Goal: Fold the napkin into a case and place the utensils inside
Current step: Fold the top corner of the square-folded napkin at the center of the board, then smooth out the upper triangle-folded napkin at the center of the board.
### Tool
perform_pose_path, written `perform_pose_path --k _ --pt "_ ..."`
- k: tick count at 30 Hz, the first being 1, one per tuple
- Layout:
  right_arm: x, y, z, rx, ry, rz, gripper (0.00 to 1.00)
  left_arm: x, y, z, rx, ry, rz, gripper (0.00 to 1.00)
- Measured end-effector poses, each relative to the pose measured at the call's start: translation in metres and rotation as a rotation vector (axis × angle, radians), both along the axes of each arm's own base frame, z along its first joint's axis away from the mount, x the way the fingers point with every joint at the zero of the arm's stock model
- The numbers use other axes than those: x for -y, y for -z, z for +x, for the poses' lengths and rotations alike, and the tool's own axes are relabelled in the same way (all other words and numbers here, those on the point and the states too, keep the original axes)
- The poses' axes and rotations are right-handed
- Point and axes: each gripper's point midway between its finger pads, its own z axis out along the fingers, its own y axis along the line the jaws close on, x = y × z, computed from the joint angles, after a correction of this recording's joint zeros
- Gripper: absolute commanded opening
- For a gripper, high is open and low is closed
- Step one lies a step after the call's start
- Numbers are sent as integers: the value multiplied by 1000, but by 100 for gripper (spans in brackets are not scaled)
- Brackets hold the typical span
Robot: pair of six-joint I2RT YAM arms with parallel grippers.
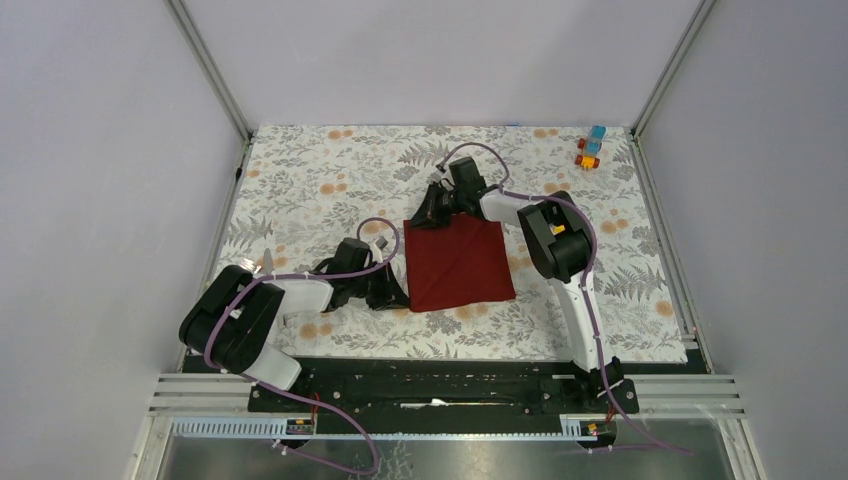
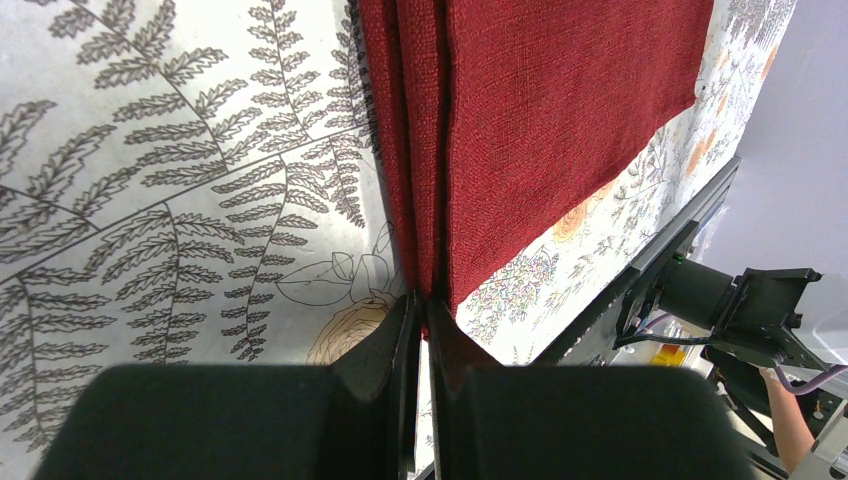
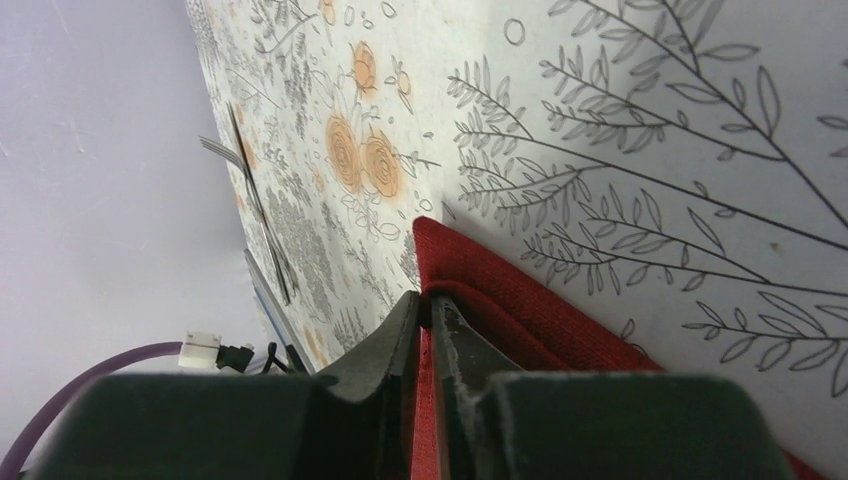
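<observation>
The dark red napkin lies flat on the patterned table, with its left edge bunched into narrow folds in the left wrist view. My left gripper is shut on the napkin's near left corner, as the left wrist view shows. My right gripper is shut on the far left corner, also seen in the right wrist view, where the cloth lifts off the table. The silver fork and knife lie side by side far off. In the top view they are mostly hidden by the left arm.
A small stack of orange, blue and yellow toy blocks stands at the far right corner. Metal frame posts and grey walls bound the table. A black rail runs along the near edge, with both arm bases on it.
</observation>
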Motion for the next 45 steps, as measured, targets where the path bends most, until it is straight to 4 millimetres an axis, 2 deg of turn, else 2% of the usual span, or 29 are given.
perform_pose_path --k 5,7,12,14,17,21,23,24,25,27,31,32,33,36,39,41,45 --pt "-3 -7 4 15 -6 11 30 0 0 0 1 0 0 10" --pt "-4 -12 4 15 -14 15 40 0 0 0 2 -1 0 12" --pt "-5 -31 9 46 -59 -11 70 -4 -3 -3 8 -28 0 36" --pt "3 -39 10 77 -75 -46 78 -7 -6 -6 13 -53 -9 41" --pt "30 -56 2 110 -65 -78 82 -15 -11 -12 21 -94 -6 47" --pt "90 -79 -9 141 -2 -87 85 -31 -17 -24 8 -157 37 48" --pt "116 -80 -8 156 36 -81 86 -38 -26 -25 24 -187 55 47" --pt "124 -77 -7 154 50 -78 86 -39 -32 -24 35 -194 58 42" --pt "134 -72 -7 150 65 -76 87 -39 -41 -20 52 -202 60 34" --pt "145 -59 -10 132 82 -61 87 -32 -60 -5 82 -201 52 26" --pt "149 -42 -13 95 81 -23 87 5 -102 63 165 -175 -19 15" --pt "148 -41 -11 99 80 -12 87 14 -121 76 214 -165 -65 12" --pt "145 -40 -10 101 77 6 87 25 -108 96 191 -155 -69 10" --pt "139 -42 -3 112 78 57 86 46 -90 137 178 -139 -90 7" --pt "135 -45 4 121 87 104 85 54 -61 164 145 -139 -79 4" --pt "133 -44 9 121 92 136 85 49 -40 177 117 -155 -62 2" --pt "135 -31 14 95 114 151 85 28 -9 189 69 -204 -27 0"
